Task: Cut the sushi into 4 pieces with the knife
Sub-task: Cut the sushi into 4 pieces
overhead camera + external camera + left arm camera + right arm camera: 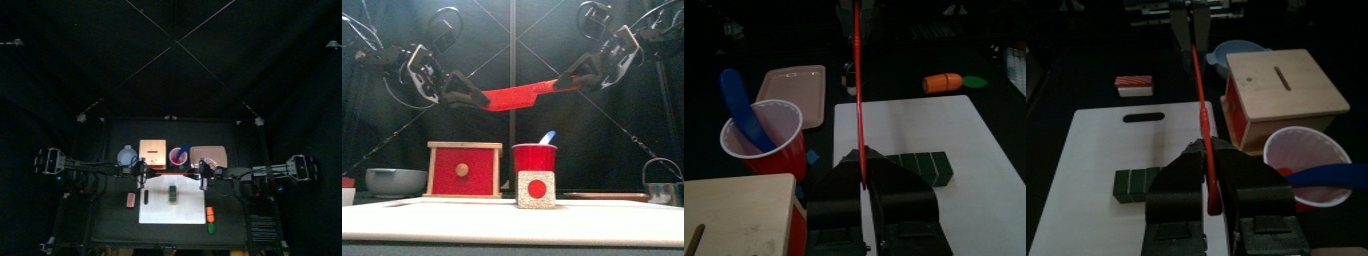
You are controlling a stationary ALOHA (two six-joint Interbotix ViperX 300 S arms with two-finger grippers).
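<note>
**Both grippers clamped on one blade, held in the air**

The left arm [402, 65] came in from the left and the right arm [625, 42] from the right, both raised and bent so their wrists angled inward and down toward the middle. The left gripper [472, 97] and the right gripper [564, 80] faced each other, a little apart, the right slightly higher. Each had its jaws closed on an end of the red knife [517, 94], which spanned the gap between them.

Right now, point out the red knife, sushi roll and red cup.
red knife [516, 96], front view, middle of blade.
sushi roll [925, 165], left wrist view, top face.
red cup [535, 157], front view, front wall.
</note>
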